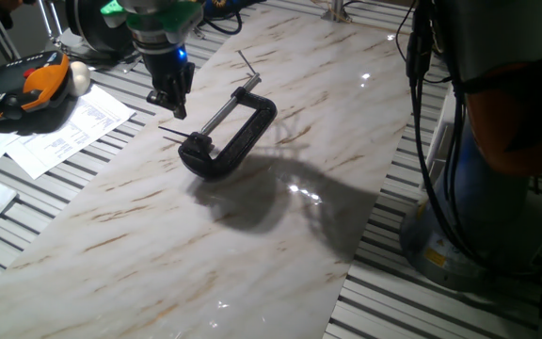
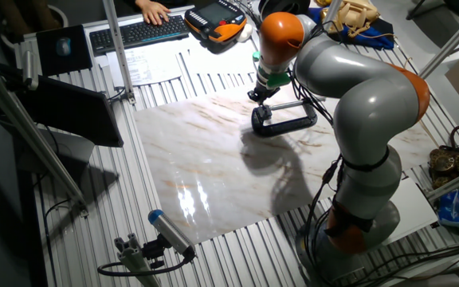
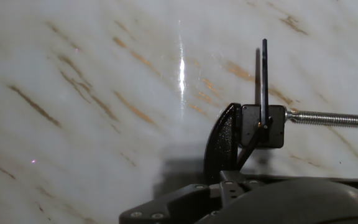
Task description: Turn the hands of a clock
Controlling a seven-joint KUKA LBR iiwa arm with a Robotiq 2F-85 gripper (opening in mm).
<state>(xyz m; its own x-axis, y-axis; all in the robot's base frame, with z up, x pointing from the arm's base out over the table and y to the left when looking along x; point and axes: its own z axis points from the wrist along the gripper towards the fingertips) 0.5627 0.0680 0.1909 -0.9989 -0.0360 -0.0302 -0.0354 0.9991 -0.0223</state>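
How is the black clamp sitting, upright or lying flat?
Lying flat: the clamp and its threaded rod both rest along the marble table.

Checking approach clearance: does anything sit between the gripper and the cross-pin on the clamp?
Nothing visible does. The gripper hangs close above the pin, which sticks out at the jaw end of the clamp. In the gap only bare marble table shows behind. The papers and the orange tool lie off to the side.

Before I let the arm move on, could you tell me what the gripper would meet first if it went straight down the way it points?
Most likely the marble slab just beside the clamp. The gripper hangs above its jaw end, near the thin pin, though depth is unclear.
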